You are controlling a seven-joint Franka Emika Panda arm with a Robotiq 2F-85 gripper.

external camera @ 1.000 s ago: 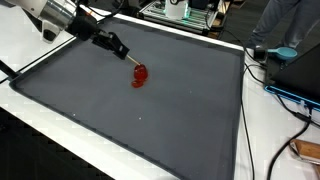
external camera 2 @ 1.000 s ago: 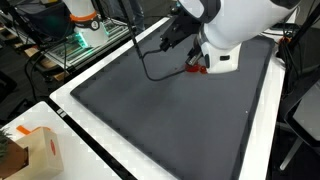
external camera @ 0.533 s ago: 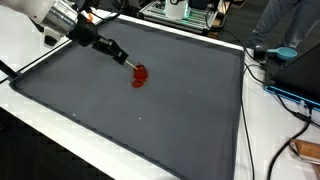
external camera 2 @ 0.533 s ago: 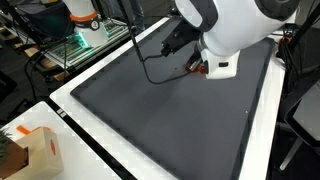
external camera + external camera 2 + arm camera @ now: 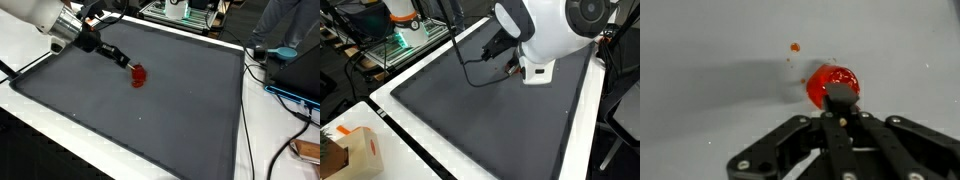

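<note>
A glossy red round object [image 5: 139, 74] lies on the dark grey mat [image 5: 160, 125] toward its far side. My gripper [image 5: 125, 62] comes in from the upper left and is shut, with its tips at the object's near edge on a thin stem. The wrist view has the closed fingers [image 5: 840, 95] overlapping the red object [image 5: 818, 85], and a tiny red speck [image 5: 795, 47] sits on the mat just beyond. In an exterior view the white arm body hides most of the gripper [image 5: 506, 63]; only a sliver of red [image 5: 512, 67] shows.
A white tabletop [image 5: 420, 125] frames the mat [image 5: 490, 125]. A black cable [image 5: 468, 70] loops over the mat by the arm. A cardboard box [image 5: 355, 150] stands off one corner. Cables [image 5: 285, 98], a blue item [image 5: 280, 52] and a person [image 5: 290, 20] are beyond the far side.
The arm has moved down and the gripper has tilted lower, its tips now closer to the red object. The red object has barely shifted.
</note>
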